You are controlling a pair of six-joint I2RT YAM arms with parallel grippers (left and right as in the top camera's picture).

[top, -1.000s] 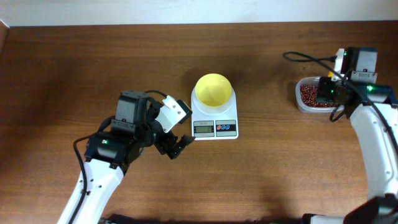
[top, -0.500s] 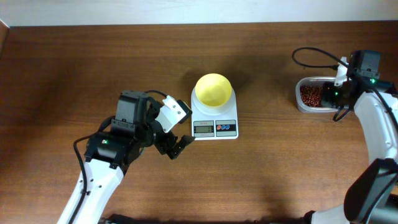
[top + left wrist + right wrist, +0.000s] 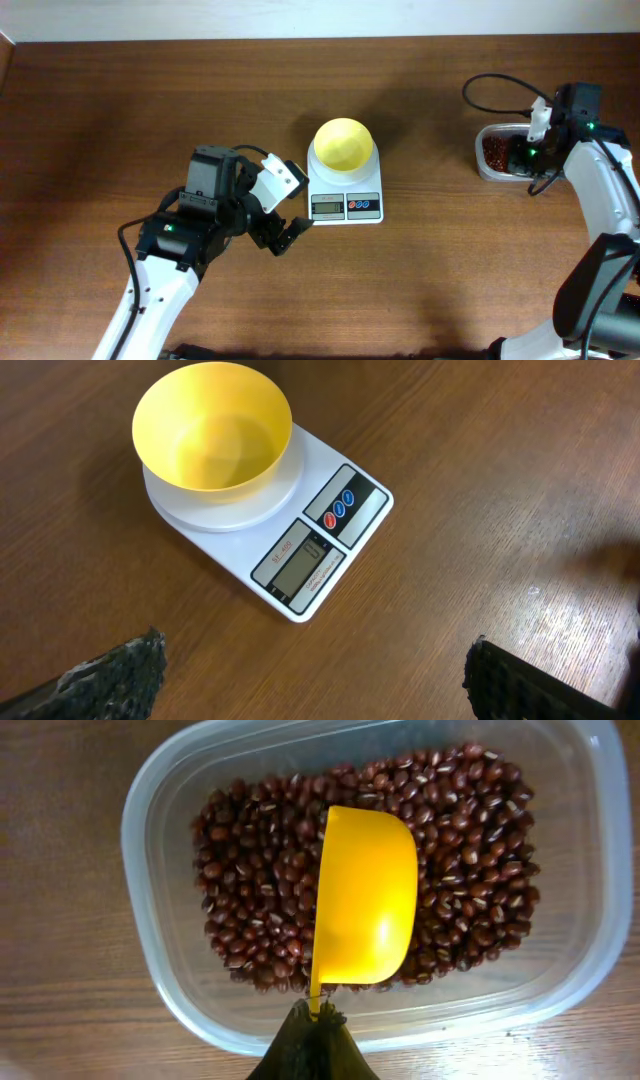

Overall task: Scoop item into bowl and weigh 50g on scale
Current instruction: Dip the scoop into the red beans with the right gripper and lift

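1. Evidently, the right gripper (image 3: 312,1042) was clamped shut on the thin handle of the yellow scoop (image 3: 365,895). This held the scoop's cup down among the beans (image 3: 250,890) in the clear tub (image 3: 150,830), a pose suited to digging up a load.
2. The cup lay on its side over the heap. No beans showed on the face turned to the camera, so I judged that nothing had been lifted yet.
3. All the beans sat in the tub at the right side of the table (image 3: 450,290), well apart from the scale (image 3: 345,190).
4. The bowl (image 3: 343,142) stood empty on the scale's round platform, so whatever was poured in would register directly.
5. The left gripper (image 3: 298,205) hung just beside the scale's front-left corner, jaws spread wide and holding nothing. It was probably placed to steady the scale or press a button while staying clear of the bowl.
6. The display read 0.
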